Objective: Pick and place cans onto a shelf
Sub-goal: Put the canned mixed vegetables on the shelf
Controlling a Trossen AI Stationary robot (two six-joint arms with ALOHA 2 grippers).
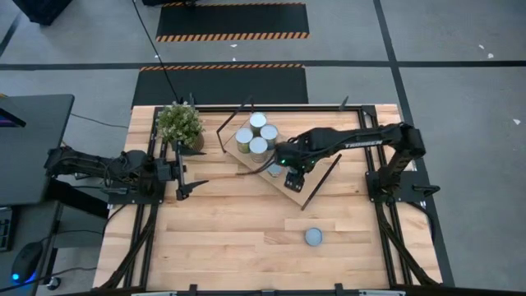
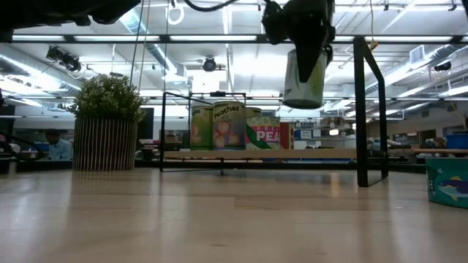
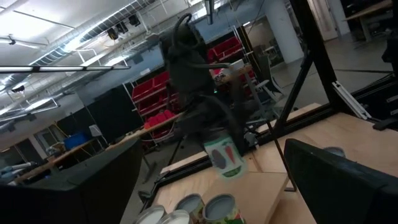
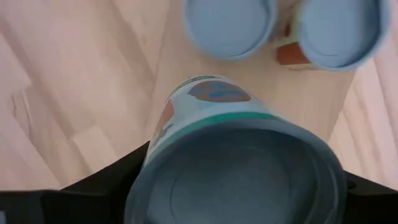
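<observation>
My right gripper (image 1: 289, 174) hangs over the light-wood shelf (image 1: 261, 174), shut on a can (image 2: 303, 77) with a green label. The can hangs clear above the shelf board (image 2: 307, 154). Several cans (image 1: 256, 136) stand upright in a cluster on the shelf's far end; two of their pale tops (image 4: 230, 25) show beyond the held can (image 4: 236, 162). One more can (image 1: 313, 237) stands on the table near its front right. My left gripper (image 1: 196, 177) waits open at the table's left, with nothing between its fingers. My right gripper pinches the can between its two fingers, on opposite sides of the wall near the top rim (image 4: 152, 158). The fingers come from above and point down. The can hangs upright below them, lifted clear of the shelf.
A potted plant (image 1: 180, 125) stands at the table's far left. The shelf's black frame legs (image 2: 365, 109) rise at its ends. A teal can (image 2: 446, 183) shows at the low view's right edge. Bare tabletop (image 1: 230, 238) lies toward the near edge.
</observation>
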